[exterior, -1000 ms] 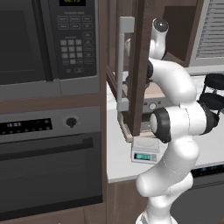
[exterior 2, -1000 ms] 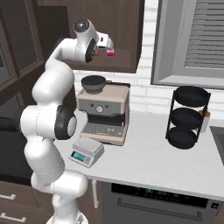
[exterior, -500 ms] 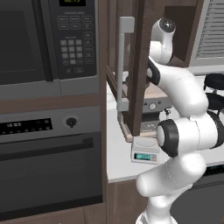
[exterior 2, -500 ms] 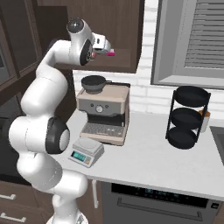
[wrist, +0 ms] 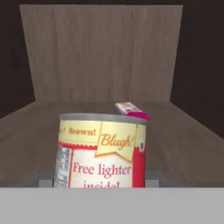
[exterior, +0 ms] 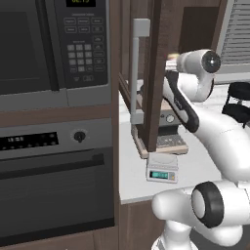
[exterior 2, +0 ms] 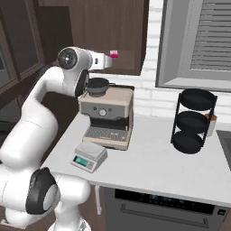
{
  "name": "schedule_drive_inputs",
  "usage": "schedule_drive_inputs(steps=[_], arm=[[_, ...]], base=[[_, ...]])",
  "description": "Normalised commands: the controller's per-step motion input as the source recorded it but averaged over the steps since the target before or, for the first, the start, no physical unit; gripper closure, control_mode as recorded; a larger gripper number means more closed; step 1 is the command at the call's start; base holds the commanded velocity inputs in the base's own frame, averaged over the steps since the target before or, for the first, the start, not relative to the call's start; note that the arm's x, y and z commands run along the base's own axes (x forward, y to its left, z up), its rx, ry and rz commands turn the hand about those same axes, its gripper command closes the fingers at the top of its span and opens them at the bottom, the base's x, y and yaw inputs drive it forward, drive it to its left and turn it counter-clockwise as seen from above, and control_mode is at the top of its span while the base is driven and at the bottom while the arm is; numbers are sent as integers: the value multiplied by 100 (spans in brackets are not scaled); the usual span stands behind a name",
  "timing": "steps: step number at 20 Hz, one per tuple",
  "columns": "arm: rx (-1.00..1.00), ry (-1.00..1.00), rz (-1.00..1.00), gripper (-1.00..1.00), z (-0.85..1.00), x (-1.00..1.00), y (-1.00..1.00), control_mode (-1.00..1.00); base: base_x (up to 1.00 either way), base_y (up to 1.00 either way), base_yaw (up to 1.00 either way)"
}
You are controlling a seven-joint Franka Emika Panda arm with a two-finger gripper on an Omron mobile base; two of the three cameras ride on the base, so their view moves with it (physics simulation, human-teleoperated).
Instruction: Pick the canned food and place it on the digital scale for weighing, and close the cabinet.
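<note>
The canned food (wrist: pixel 101 151), a short can with a red and cream label, is held in the gripper, off the cabinet shelf (wrist: pixel 183 140). My gripper (wrist: pixel 98 181) has a grey finger pad (wrist: pixel 43 182) on each side of the can, pressed against its wall. In the right base view the gripper (exterior 2: pixel 108 60) reaches into the dark brown cabinet (exterior 2: pixel 113 27) above the coffee machine. The cabinet door (exterior: pixel 151 73) with its silver bar handle (exterior: pixel 139 73) stands open and hides most of the hand. The digital scale (exterior: pixel 162 173) (exterior 2: pixel 90 156) sits on the counter with nothing on it.
A steel coffee machine (exterior 2: pixel 107 117) stands just behind the scale, under the cabinet. A small pink packet (wrist: pixel 131 109) lies on the shelf behind the can. A black tiered rack (exterior 2: pixel 193 121) is at the right. The microwave (exterior: pixel 49 44) and oven (exterior: pixel 53 185) fill the left wall.
The arm's upper joints have swung round and folded lower. The hand has sunk a little at the cabinet opening, and the jaws still hold the can.
</note>
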Motion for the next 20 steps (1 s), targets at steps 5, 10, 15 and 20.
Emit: schedule_drive_inputs(steps=[5,10,15,20], arm=[[9,-2,17,100,34,-100,-75,-100],[11,10,24,100,19,-100,-34,-100],[6,22,44,100,-17,-94,-1,-100],[2,10,56,100,-60,-41,0,-100]], base=[[0,0,0],[0,0,0],[0,0,0],[0,0,0]])
